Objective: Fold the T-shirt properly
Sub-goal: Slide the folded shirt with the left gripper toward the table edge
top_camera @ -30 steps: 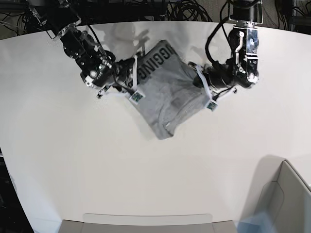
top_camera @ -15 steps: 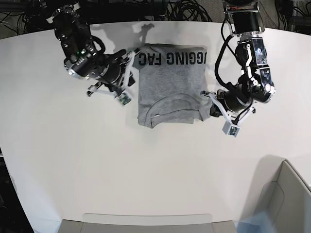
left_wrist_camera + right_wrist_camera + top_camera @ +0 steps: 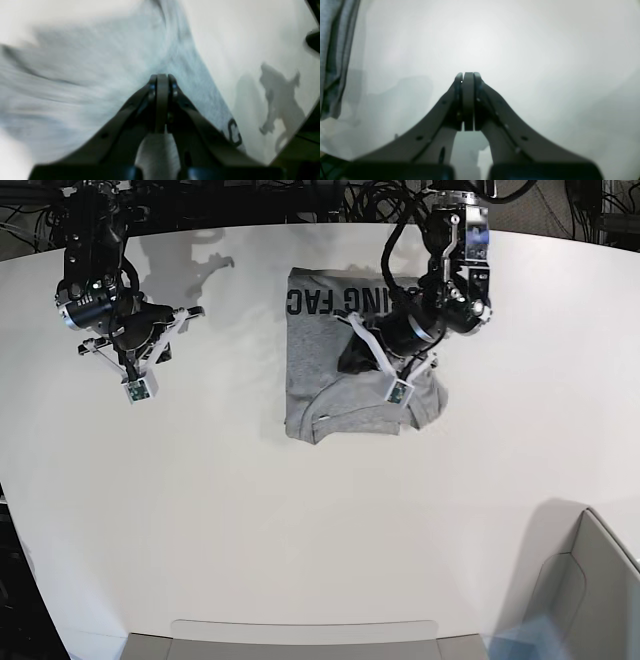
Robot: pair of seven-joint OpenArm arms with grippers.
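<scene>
The heather-grey T-shirt (image 3: 325, 375) lies folded at the back middle of the white table (image 3: 300, 520), its black lettering (image 3: 335, 302) along the far edge. My left gripper (image 3: 396, 388) is shut, with its tips down over the shirt's middle. In the left wrist view the shut left gripper (image 3: 162, 77) sits against blurred grey T-shirt cloth (image 3: 75, 75), and nothing shows between its fingers. My right gripper (image 3: 135, 385) is shut and empty over bare table, far left of the shirt. The right wrist view shows the shut right gripper (image 3: 468, 75) and the T-shirt's edge (image 3: 332, 50).
A grey box (image 3: 590, 590) stands at the front right corner. A flat grey panel (image 3: 300, 638) runs along the front edge. Cables (image 3: 380, 200) lie behind the table's far edge.
The shirt went from bunched between both grippers to flat on the table. My left arm has swung in from its right edge onto it. My right arm has drawn away to the left.
</scene>
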